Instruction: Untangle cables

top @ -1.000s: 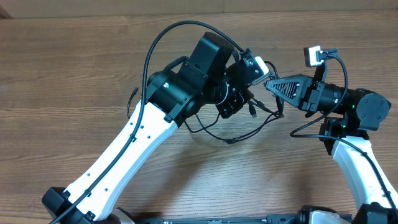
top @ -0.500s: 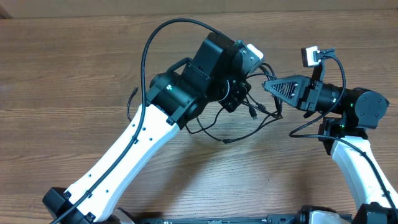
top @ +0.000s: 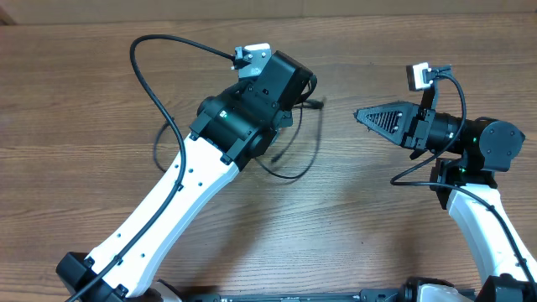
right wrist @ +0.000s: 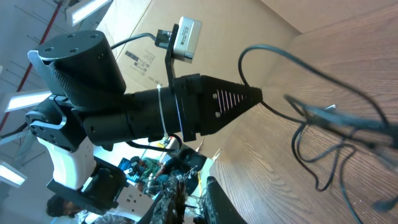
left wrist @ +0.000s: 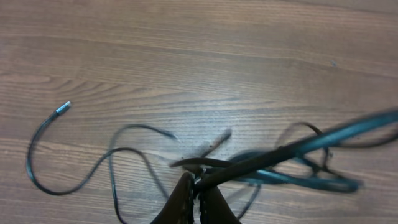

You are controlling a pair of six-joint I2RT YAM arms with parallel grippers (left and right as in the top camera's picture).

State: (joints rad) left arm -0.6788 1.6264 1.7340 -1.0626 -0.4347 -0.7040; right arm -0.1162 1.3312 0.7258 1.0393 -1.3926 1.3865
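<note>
My left gripper is shut on one of the thin black cables, which runs off to the right as a blurred bundle. Other cables trail on the wood below it. One of them ends in a small plug at the left. From above, a loose cable loop hangs under the left wrist. In the right wrist view the left gripper points right with cables dangling from its tip. My right gripper hovers to the right of the bundle, clear of it, jaws slightly apart and holding nothing.
The wooden table carries only the cables. The left arm's thick black camera cable arcs high over the left side. A cardboard wall stands behind the table, with clutter beyond the table edge.
The left arm has swung left and turned, dragging the cable bundle away from the right gripper. The right gripper has let go of the cables and stayed in place.
</note>
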